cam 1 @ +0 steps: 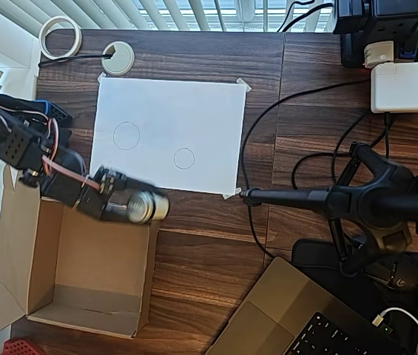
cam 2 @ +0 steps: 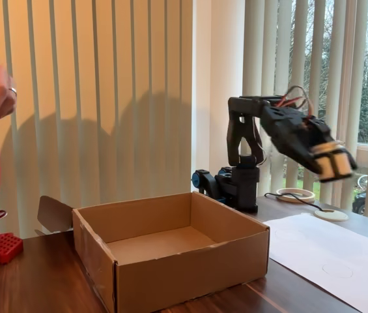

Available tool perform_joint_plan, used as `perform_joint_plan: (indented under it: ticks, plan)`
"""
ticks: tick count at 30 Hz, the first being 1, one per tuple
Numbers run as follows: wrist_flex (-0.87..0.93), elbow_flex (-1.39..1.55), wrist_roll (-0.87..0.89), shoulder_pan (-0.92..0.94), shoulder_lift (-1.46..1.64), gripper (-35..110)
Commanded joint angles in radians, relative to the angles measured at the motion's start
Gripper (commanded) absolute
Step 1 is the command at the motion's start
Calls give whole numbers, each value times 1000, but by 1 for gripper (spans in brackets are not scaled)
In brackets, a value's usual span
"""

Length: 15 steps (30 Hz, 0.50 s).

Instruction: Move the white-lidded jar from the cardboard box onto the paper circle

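The black arm (cam 2: 262, 124) stood on its base (cam 2: 236, 186) at the far end of the counter, its lower link rising upright and its upper link reaching out level in the fixed view. The wrist bent downward, so the pincer (cam 2: 335, 163) hung high in the air, tilted down and blurred. In the overhead view the arm (cam 1: 24, 148) stretched from the left edge toward the right, and the pincer (cam 1: 138, 207) was clamped around the jar (cam 1: 148, 207).
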Motion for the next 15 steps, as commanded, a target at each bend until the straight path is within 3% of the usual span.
perform_joint_plan:
  ticks: [1, 5, 15]
  plan:
    - [-8, 92, -31, -94, 152, 2]
    - [-31, 218, -61, -129, 140, 2]
    - [-328, 334, -120, -98, -25, 2]
